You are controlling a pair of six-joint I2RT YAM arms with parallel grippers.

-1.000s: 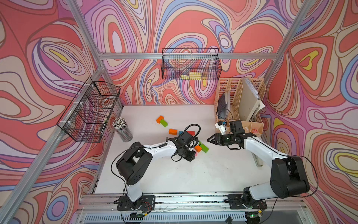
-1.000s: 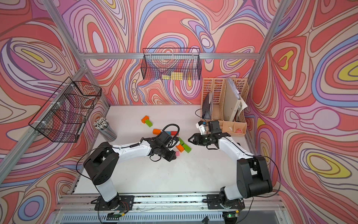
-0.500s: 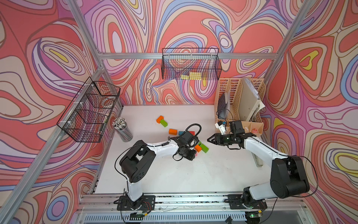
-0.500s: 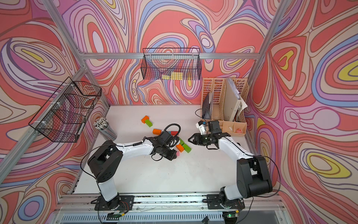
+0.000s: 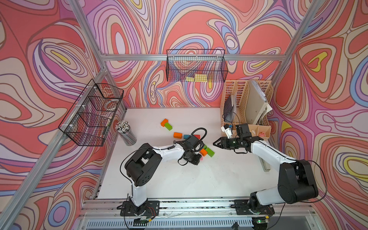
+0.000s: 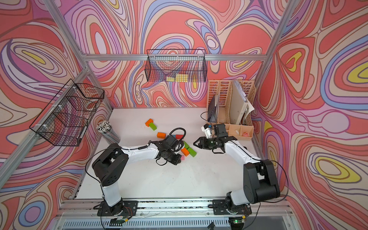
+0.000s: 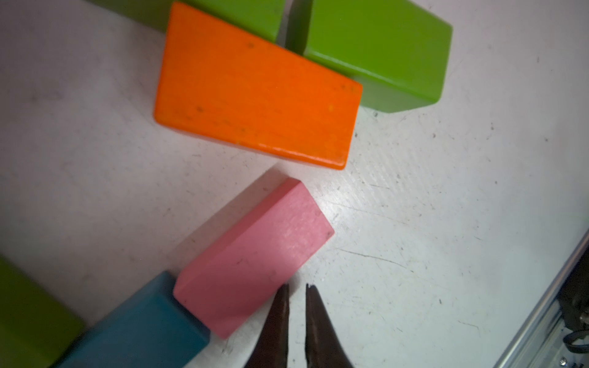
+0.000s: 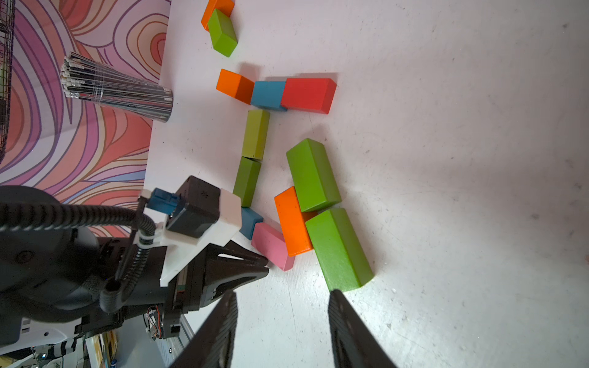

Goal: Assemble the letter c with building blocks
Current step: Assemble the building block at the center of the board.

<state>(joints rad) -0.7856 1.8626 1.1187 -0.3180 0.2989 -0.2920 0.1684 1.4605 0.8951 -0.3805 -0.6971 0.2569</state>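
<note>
Judging from the blocks (image 8: 255, 133) at the tabletop (image 5: 179, 179) centre, a C is half laid (bottom row unfinished, others lying loose). The left pincer (image 7: 297, 288) is closed at the pink block (image 7: 255, 264); the right pincer (image 8: 283, 293) is held apart, empty.

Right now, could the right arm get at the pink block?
Probably not cleanly. The shut left gripper sits at the long side of the pink block away from the open right gripper, and the orange block and blue block crowd its ends, leaving little room to straddle it.
</note>
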